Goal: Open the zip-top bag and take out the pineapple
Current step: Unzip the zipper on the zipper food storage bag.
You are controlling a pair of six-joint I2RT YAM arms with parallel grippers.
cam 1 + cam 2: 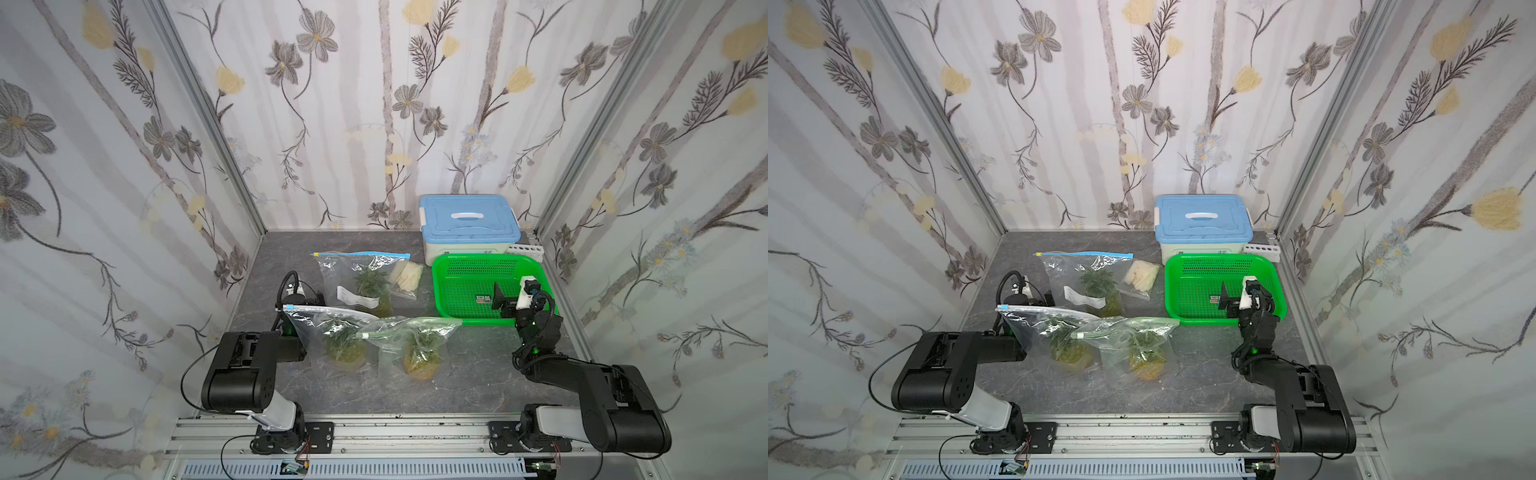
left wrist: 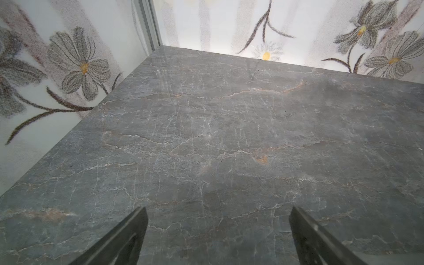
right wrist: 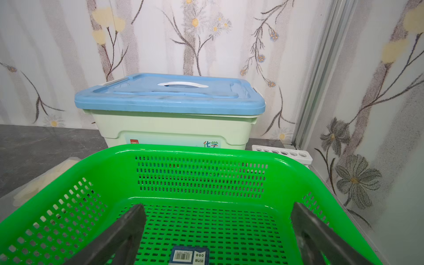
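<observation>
Zip-top bags (image 1: 316, 332) clear glossy plastic; basket (image 1: 482, 257) glossy green perforated plastic; tabletop (image 2: 229, 137) smooth grey marble-look.

Widely parted left claw (image 2: 216, 210), right claw (image 3: 218, 207) likewise — left arm (image 1: 249, 365) and right arm (image 1: 598, 386) folded, wrists pointing forward.

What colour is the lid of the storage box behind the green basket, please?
The lid is light blue, clearest in the right wrist view.

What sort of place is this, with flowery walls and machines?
Likely a robot test booth, not a home: two arms bolted to a metal rail, wallpapered panels boxing in a table, and props like bagged pineapples and a green basket.
</observation>
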